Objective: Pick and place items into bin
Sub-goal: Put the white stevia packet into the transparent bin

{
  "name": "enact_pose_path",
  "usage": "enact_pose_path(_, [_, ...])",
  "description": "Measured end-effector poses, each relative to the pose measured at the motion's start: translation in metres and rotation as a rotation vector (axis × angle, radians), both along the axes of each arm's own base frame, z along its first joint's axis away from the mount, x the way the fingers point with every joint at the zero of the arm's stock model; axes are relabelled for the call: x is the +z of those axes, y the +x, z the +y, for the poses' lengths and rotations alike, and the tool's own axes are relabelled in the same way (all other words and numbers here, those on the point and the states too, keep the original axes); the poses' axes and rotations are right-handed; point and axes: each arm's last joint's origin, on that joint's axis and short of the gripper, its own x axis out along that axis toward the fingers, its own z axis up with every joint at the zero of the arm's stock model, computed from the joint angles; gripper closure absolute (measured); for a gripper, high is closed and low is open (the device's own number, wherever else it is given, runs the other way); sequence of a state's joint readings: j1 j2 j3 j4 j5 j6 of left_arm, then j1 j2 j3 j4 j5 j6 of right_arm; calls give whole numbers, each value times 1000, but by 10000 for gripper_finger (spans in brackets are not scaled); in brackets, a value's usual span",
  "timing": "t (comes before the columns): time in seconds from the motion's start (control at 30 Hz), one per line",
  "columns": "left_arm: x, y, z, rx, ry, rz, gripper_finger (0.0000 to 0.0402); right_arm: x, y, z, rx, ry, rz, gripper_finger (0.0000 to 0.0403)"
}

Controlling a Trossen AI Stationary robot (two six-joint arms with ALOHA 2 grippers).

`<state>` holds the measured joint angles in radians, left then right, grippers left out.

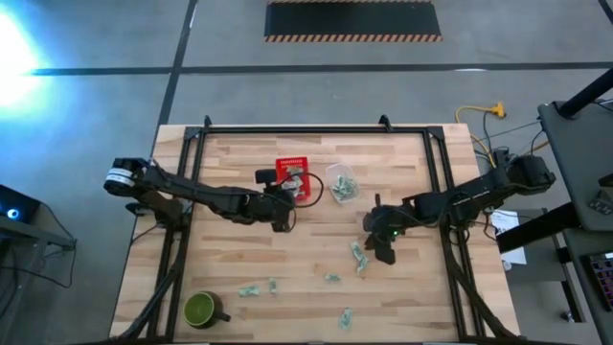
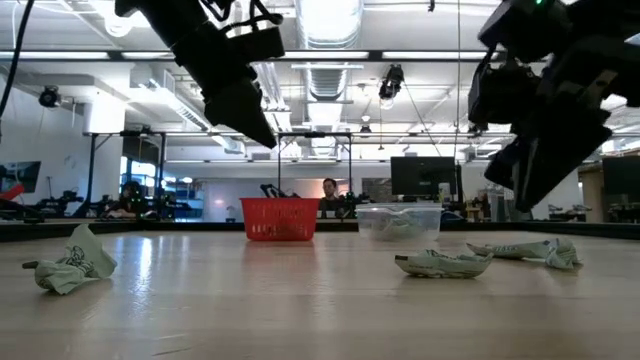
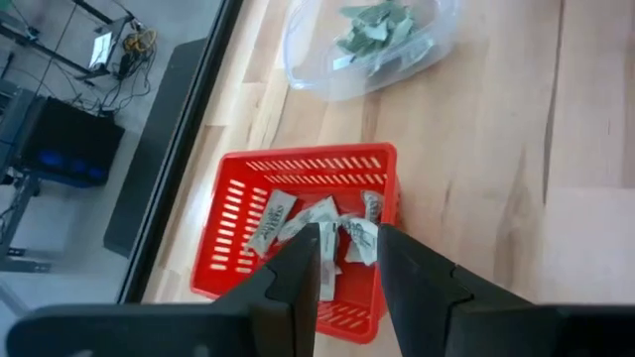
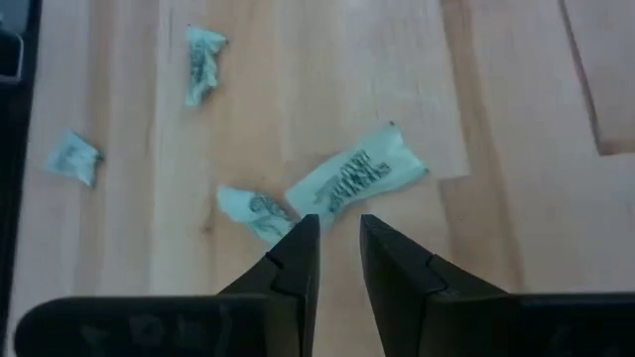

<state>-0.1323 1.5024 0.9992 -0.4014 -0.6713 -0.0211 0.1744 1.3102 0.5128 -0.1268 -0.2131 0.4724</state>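
Wrappers [image 4: 352, 177] lie scattered on the table [image 1: 316, 287]; several already sit in the red basket [image 3: 248, 178], more in a clear tub [image 1: 342, 183] beside it. Left gripper [image 3: 347, 260] hangs over the basket, jaws parted and empty. Right gripper [image 4: 339, 243] hovers above two touching wrappers near the table's right side, jaws narrowly apart, holding nothing. Best to open wider, centre on one wrapper only, drop straight down, close, then lift clear.
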Motion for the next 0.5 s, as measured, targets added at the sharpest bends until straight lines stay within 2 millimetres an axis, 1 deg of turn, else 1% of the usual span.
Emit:
enact_pose_path(0.17, [-12,-6,1,39,19,21,315,12,8,9,-174,-51,-42,335])
enact_pose_path(0.33, [-29,-16,3,71,11,57,315,21,9,22,-269,-99,-57,335])
enact_pose_path(0.43, [-33,-19,3,72,14,69,315,22,7,31,-312,-147,-66,335])
enact_pose_path(0.5, [-32,-20,3,72,13,65,315,22,5,37,-333,-170,-71,335])
